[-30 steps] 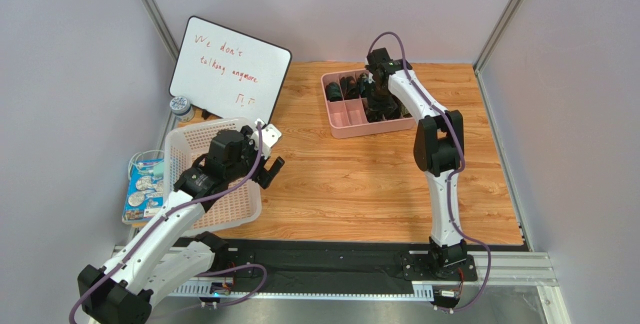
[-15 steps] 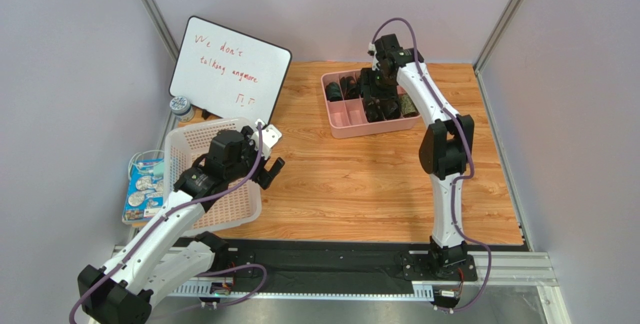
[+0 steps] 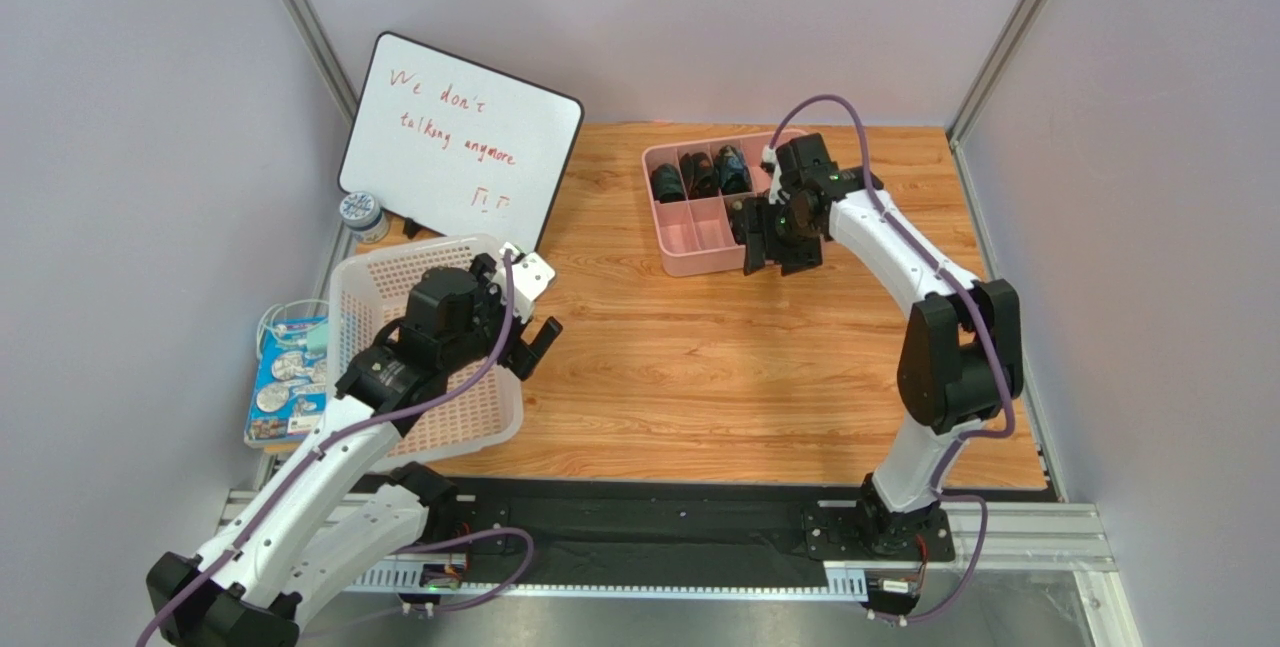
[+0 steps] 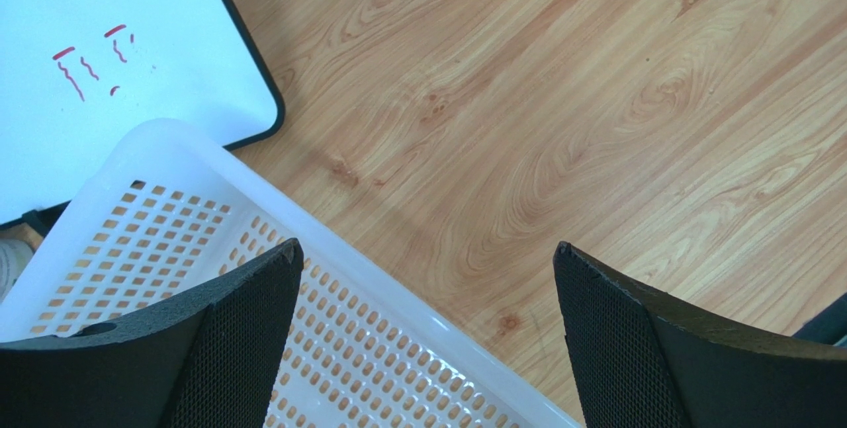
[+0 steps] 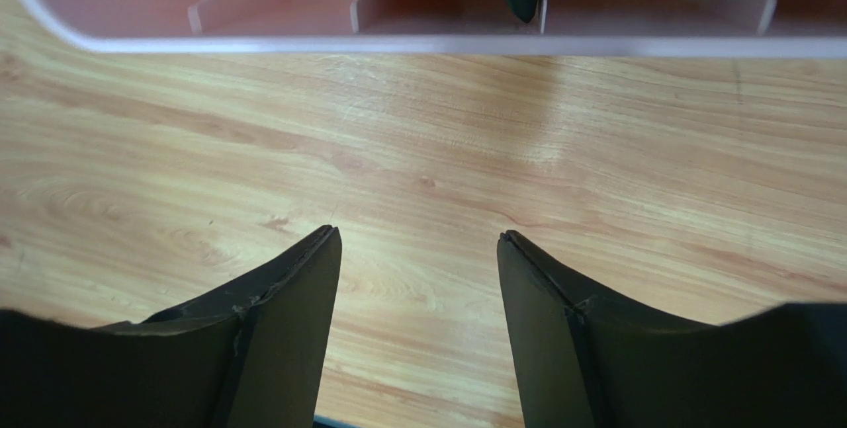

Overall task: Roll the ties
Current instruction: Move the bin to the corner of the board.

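A whiteboard (image 3: 458, 137) stands behind a white perforated basket (image 3: 394, 281), well apart from a pink divided tray (image 3: 691, 232).

Left claw (image 4: 425, 251) gapes over white basket (image 4: 149, 239) rim, whiteboard (image 4: 119, 81) beyond.

Site type: robot laboratory, enclosed test cell.

Indicators:
- A left arm (image 3: 301, 475) and a right arm (image 3: 894, 250) are bolted side by side to a black base plate (image 3: 661, 520) on an aluminium rail (image 3: 1037, 539) at the near edge of a wood-grain table (image 3: 721, 362).
- Purple cables (image 3: 819, 98) run exposed along both arms.
- Plain grey walls (image 3: 135, 152), joined by metal posts (image 3: 298, 20), enclose the table on three sides.
- Staged props stand on the table: a handwritten whiteboard (image 3: 451, 137), a perforated white basket (image 3: 394, 280) and a pink divided tray (image 3: 691, 245).
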